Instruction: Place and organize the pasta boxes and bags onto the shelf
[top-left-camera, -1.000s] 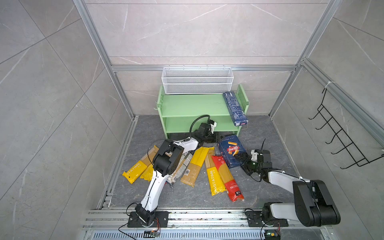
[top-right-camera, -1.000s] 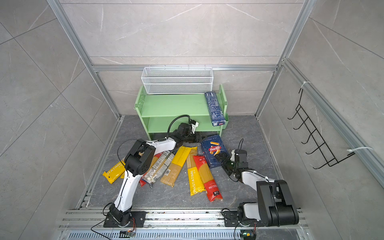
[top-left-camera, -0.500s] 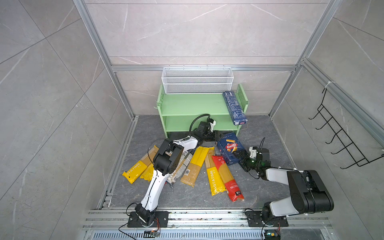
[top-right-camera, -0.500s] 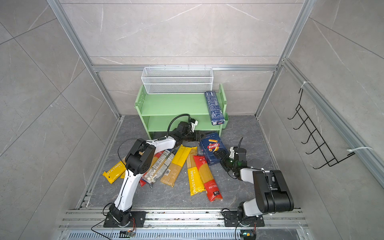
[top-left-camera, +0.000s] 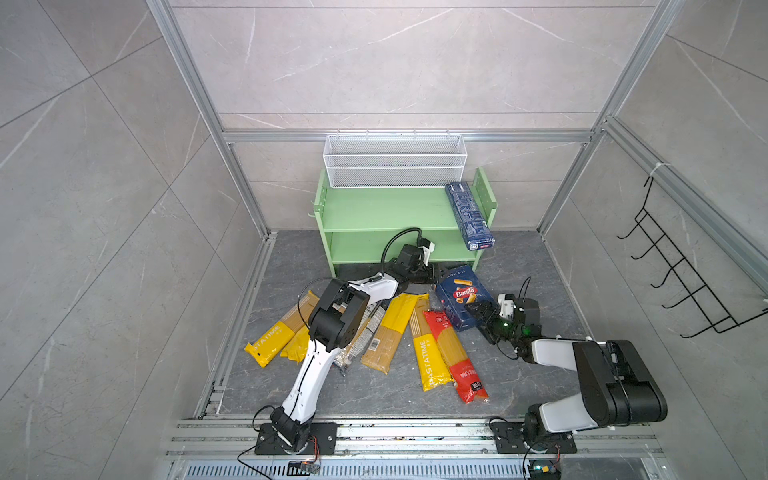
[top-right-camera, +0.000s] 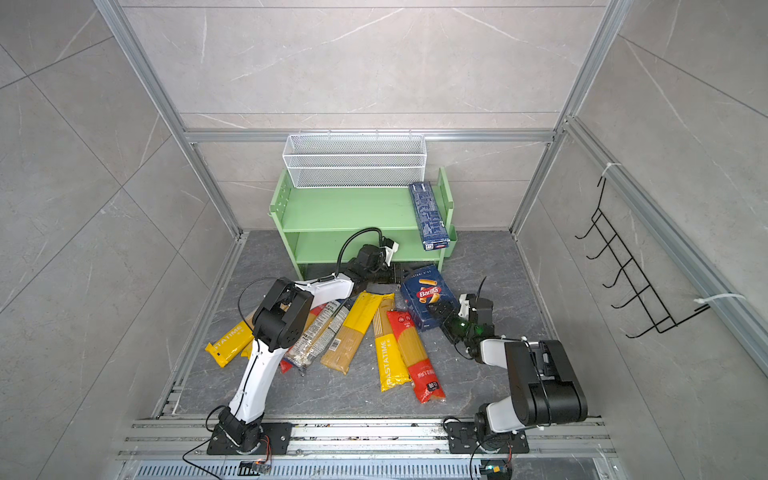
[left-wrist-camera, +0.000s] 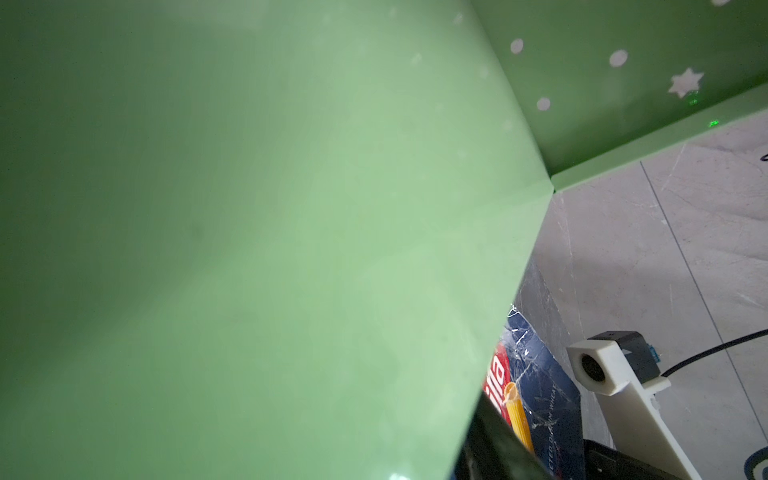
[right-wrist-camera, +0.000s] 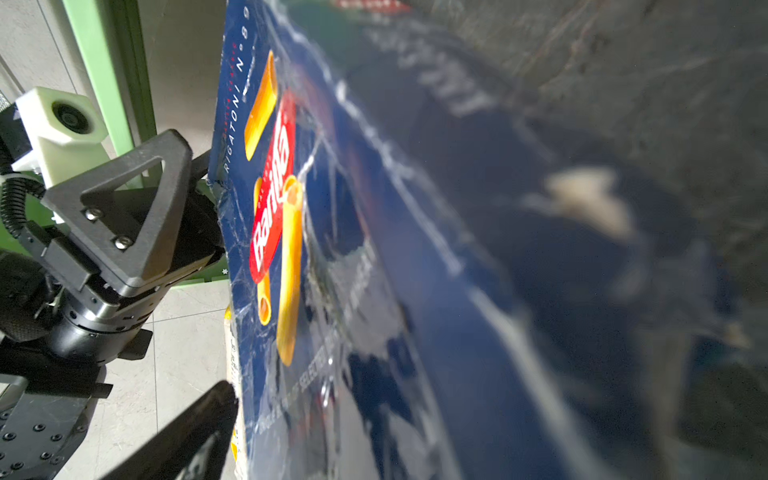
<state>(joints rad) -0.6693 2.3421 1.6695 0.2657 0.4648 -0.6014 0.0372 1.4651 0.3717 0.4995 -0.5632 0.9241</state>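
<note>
Right gripper (top-left-camera: 482, 319): fingers (right-wrist-camera: 187, 432) released, astride the dark blue cardboard Barilla carton (top-left-camera: 461, 296). Left gripper (top-left-camera: 435, 275): grip indeterminate. Lifting now risks slippage.

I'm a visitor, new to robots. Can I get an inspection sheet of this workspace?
Surface: dark stone floor, pasta strewn.
Job's things: green shelf holds the long blue box, overhanging its top board; Barilla box and spaghetti bags lie on the floor.
Clutter: nothing seen.
Grippers: left gripper at the Barilla box's far end, grip unclear; right gripper open at its near end.
Cables: black cable loops over the left wrist.
Surroundings: white mesh basket above shelf, black hook rack on side wall.
</note>
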